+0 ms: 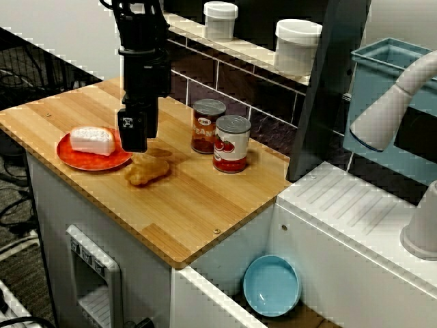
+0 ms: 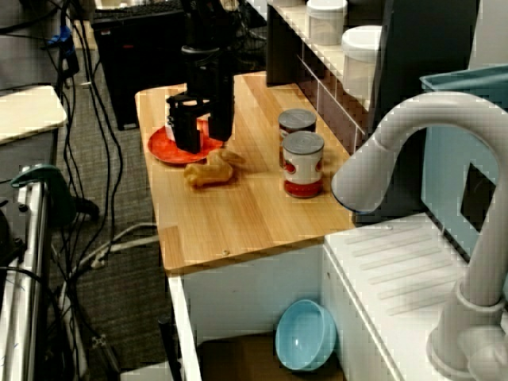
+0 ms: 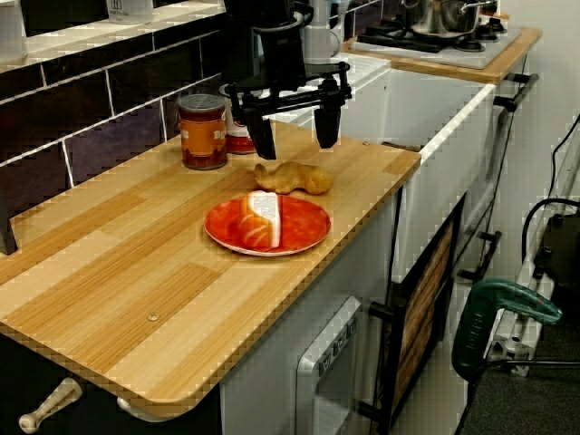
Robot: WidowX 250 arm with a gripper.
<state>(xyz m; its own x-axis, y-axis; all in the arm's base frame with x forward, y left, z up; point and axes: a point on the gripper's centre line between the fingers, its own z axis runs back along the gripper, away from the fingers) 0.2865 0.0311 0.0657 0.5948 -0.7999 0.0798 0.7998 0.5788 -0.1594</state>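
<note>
Smooth matt wood-grain tabletop (image 1: pixel 205 205), glossy orange plate (image 3: pixel 313 227), shiny metal tins (image 1: pixel 232 143) with paper labels, matt black gripper (image 3: pixel 296 143), glossy dark wall tiles (image 3: pixel 109 136)

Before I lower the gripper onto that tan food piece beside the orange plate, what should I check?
1. Gripper open: ok, fingers spread wide.
2. Gripper centred over tan food piece: cannot tell; it hovers above, not touching.
3. Tan food piece clear of orange plate: cannot tell; it lies right by the rim.
4. Cans out of the fingers' way: ok, they stand apart from it.
5. White block on the plate: ok, away from the tan food piece.
</note>
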